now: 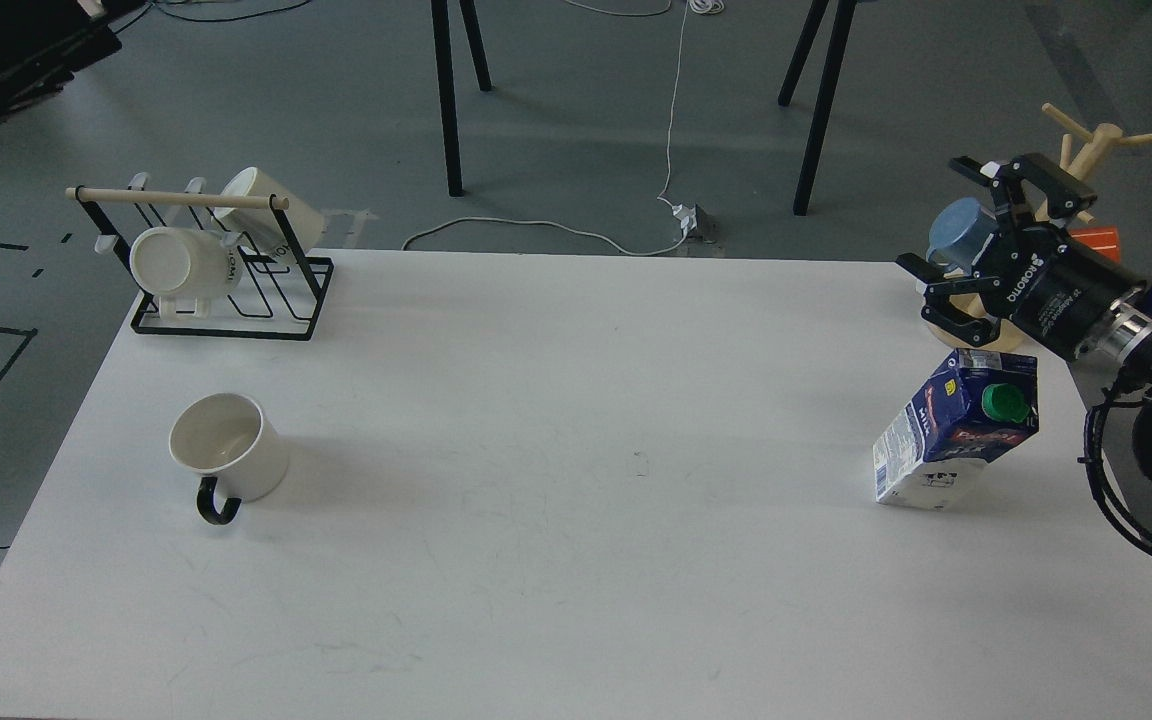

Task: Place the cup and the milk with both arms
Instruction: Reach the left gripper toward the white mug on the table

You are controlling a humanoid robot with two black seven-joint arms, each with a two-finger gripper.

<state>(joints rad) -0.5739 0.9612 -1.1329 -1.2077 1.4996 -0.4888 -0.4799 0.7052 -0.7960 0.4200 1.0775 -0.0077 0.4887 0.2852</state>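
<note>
Head view: right gripper (946, 250) hangs above the table's (576, 560) far right edge, jaws spread wide and holding nothing, fingertips pointing left. Behind it stands a wooden mug tree (1086, 150) with a blue mug (961, 235) hung on it; an orange object (1096, 242) shows beside the arm, possibly another mug, though it is mostly hidden. Just below the gripper, apart from it, the milk (956, 430) stands upright near the table's right edge, green cap (1004, 402) facing the camera. Well apart, on the left side, the cup (228, 460) sits upright, black handle toward the front edge. Behind it, at the far left corner, a black wire rack (236, 290) holds two white mugs (186, 262) on their sides. Left gripper is partly in view at the top left corner.
</note>
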